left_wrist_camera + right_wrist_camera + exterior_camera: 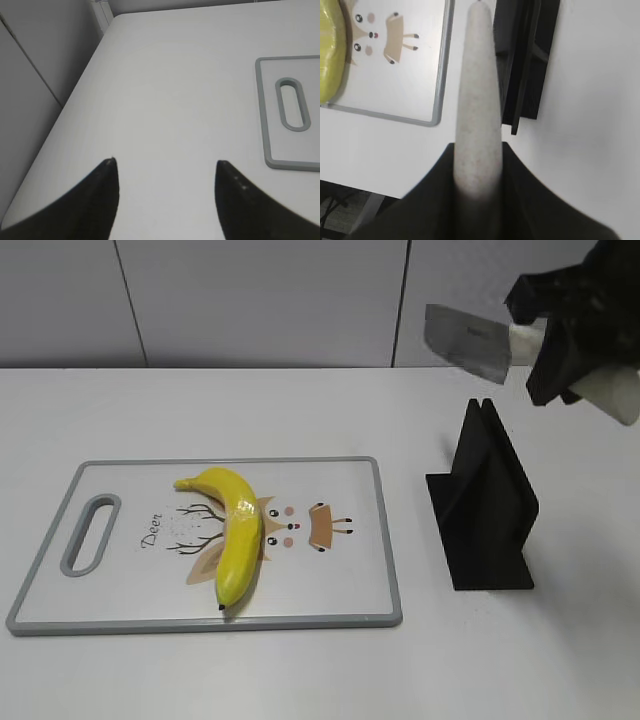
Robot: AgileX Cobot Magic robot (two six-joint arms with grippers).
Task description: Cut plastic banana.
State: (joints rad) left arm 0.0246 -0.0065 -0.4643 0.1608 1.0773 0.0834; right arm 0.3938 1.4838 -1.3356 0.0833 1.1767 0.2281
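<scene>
- One banana, whole, lies on the one cutting board, below and well left of the right gripper.
- One knife: right gripper is clamped on its pale handle, held in the air with the blade pointing left.
- One black stand sits on the table directly beneath that gripper, apart from the board.
- Left gripper: fingers spread wide, nothing between them; board corner lies ahead to its right.
</scene>
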